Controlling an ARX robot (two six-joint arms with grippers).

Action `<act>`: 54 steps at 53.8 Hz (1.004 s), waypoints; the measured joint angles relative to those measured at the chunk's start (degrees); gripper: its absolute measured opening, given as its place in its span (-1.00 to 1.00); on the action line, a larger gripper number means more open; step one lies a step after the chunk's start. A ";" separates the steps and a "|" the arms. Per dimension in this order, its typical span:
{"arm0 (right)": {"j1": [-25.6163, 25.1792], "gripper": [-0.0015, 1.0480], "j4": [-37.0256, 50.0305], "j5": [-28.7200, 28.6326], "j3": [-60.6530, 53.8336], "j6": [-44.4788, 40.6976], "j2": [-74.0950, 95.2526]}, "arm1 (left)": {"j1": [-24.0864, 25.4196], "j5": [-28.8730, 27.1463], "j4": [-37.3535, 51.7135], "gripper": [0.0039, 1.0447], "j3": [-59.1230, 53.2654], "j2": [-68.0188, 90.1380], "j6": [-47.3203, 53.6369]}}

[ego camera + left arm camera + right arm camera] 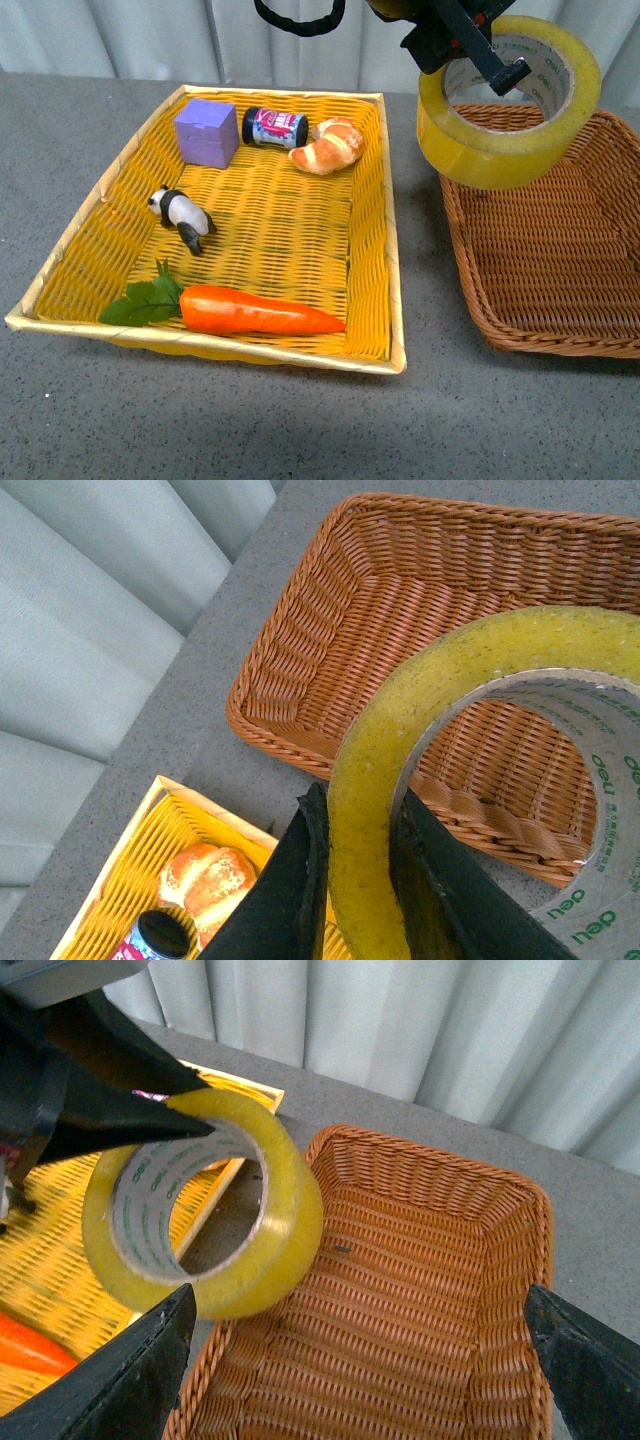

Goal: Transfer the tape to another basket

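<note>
The left gripper pinches the tape by its wall, tilted above the basket's left rim, while the right gripper gapes empty.

Front view looked down across the desk toward the robot's body, left wrist view sat close to the tape, facing down into the basket, right wrist view hovered higher over that basket, all three shared tape and basket
</note>
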 joint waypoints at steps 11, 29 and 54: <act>2.16 0.82 -0.28 1.90 7.78 3.98 10.88 | -0.02 0.02 0.00 -0.72 0.00 0.00 0.02; 5.18 0.82 -0.61 6.16 11.58 7.02 18.86 | 0.00 0.00 0.00 -0.72 0.00 0.00 0.15; 5.44 -0.24 -2.97 6.25 12.68 13.68 21.66 | -0.15 0.02 0.00 -0.72 0.00 0.00 0.15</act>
